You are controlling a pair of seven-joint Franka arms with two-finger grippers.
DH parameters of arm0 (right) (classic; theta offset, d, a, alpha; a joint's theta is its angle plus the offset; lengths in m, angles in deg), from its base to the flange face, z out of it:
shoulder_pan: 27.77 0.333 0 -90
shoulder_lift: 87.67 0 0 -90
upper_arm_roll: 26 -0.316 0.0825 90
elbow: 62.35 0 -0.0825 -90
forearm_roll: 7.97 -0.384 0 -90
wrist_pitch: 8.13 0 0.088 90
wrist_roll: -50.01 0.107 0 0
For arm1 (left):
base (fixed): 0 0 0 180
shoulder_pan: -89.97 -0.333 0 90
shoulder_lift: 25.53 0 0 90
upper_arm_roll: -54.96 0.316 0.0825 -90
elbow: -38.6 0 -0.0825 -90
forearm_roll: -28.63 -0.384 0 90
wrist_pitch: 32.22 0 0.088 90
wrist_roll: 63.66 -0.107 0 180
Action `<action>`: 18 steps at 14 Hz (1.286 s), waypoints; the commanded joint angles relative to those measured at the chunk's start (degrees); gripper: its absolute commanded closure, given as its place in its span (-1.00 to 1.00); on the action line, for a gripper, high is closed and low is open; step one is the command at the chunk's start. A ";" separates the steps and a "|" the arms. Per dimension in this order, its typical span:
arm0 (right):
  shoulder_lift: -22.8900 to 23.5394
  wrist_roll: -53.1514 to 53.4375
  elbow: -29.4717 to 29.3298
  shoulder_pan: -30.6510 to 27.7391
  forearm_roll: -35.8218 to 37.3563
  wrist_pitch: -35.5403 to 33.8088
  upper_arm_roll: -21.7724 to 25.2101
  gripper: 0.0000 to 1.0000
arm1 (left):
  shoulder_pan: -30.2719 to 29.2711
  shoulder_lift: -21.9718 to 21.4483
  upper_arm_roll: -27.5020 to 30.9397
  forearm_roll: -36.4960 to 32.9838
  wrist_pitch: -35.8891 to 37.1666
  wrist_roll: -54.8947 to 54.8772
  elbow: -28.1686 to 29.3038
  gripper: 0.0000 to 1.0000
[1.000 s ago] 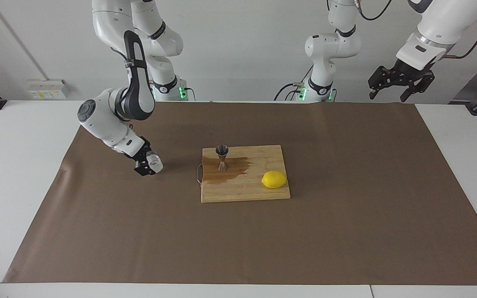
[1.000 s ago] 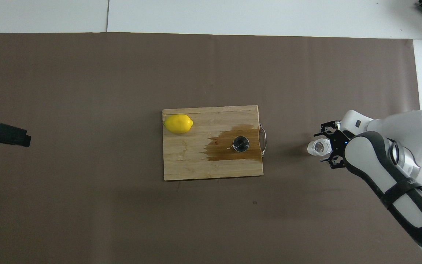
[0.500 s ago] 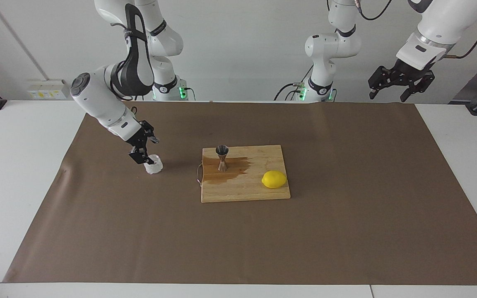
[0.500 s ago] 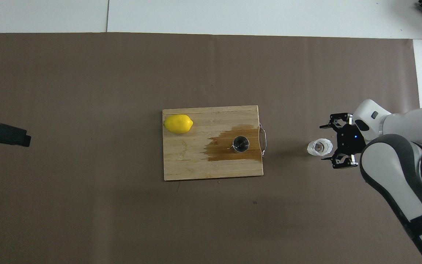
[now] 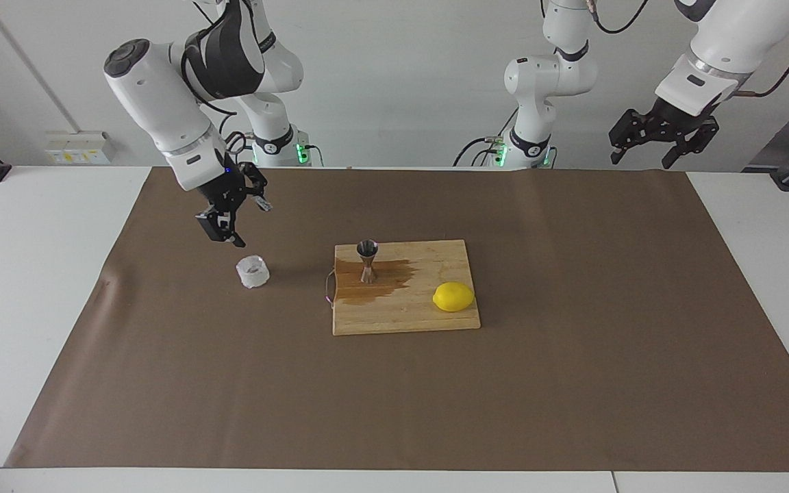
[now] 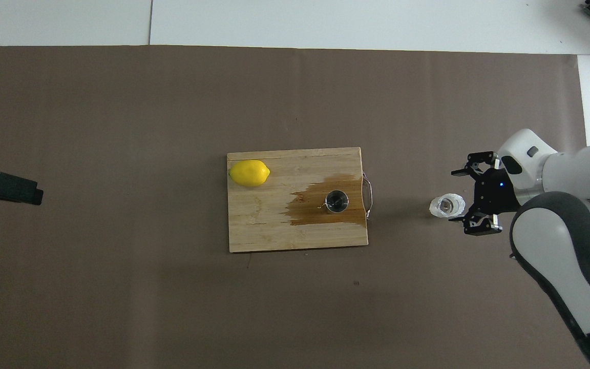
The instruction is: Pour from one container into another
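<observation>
Cup [image 5: 253, 271] below open right tool [image 5: 235, 218]

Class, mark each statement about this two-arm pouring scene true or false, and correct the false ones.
1. The glass cup stands on the brown mat, off the cutting board. True.
2. The right gripper holds the glass cup. False: it is open, raised above the cup and apart from it.
3. The jigger stands upright on a wet patch of the board. True.
4. The lemon lies on the mat. False: it lies on the board.
5. The left gripper is over the jigger. False: it waits raised at its own end of the table.
</observation>
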 commanded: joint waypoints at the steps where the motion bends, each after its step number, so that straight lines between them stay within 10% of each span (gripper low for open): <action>1: 1.54 7.51 -3.37 -0.30 0.49 -0.43 -0.23 -1.00 | 0.47 -1.45 0.46 -1.20 0.29 -0.45 1.37 -1.00; 13: 1.80 57.47 -14.35 1.10 16.81 -0.94 -0.58 -1.00 | 0.47 -1.45 0.46 -1.20 0.29 -0.45 1.37 -1.00; 18: 2.86 78.08 -19.02 2.77 20.70 -13.75 -0.76 -1.00 | 0.47 -1.45 0.46 -1.20 0.29 -0.45 1.37 -1.00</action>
